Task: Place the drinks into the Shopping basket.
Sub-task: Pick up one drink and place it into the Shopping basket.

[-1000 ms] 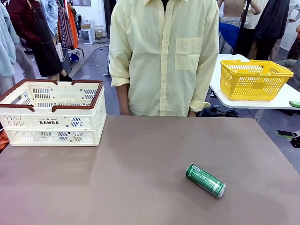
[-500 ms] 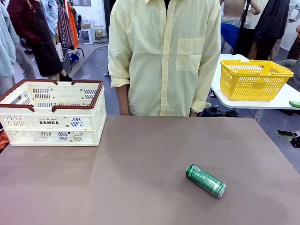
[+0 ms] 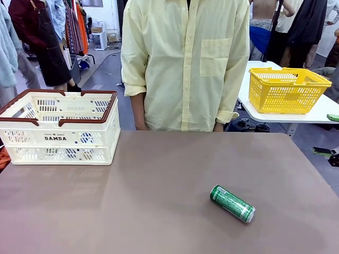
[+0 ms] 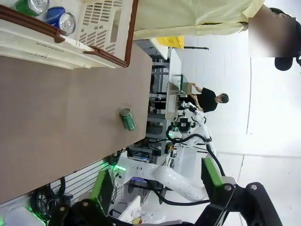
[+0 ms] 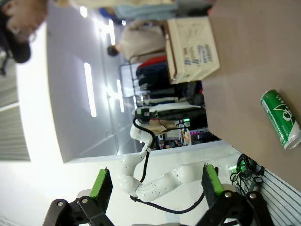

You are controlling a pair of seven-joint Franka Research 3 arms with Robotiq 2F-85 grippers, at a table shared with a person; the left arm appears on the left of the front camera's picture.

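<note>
On the Shopping basket [image 3: 100,127], print [image 3: 55,138] reads "DAMDA".

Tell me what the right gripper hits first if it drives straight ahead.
Likely the left arm, centred ahead of the right gripper in its wrist view, though depth is unclear. The can lies off to one side.

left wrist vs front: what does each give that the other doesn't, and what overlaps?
Left wrist: looks down into the Shopping basket, where a blue can and a green can inside lie; the open left gripper holds nothing.
Front: the DAMDA lettering on the basket's near wall.
Both: the basket, the loose green can on its side on the brown table, and the person's yellow shirt.
</note>
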